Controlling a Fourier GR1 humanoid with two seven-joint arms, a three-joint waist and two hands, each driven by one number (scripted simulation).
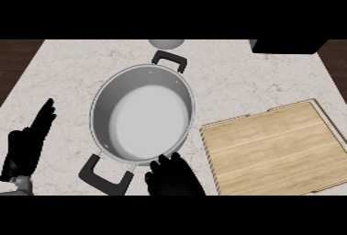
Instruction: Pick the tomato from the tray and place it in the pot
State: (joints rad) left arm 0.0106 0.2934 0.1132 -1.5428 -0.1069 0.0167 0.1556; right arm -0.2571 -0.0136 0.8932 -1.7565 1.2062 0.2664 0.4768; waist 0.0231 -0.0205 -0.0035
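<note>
The steel pot (103, 96) stands in the middle of the counter, with black handles at its far side (170, 60) and near side (103, 176); its inside is bare. The wooden tray (274, 151) lies to the right, and nothing lies on it. My right hand (174, 178) is at the pot's near rim, between the pot and the tray, its fingers curled downward. No tomato shows anywhere; the curled right hand seems to hide it. My left hand (27, 142) rests open at the left edge, fingers up.
A pale round object (166, 43) sits at the counter's far edge behind the pot. A dark block (288, 46) stands at the far right corner. The counter ends at dark strips on the left and right.
</note>
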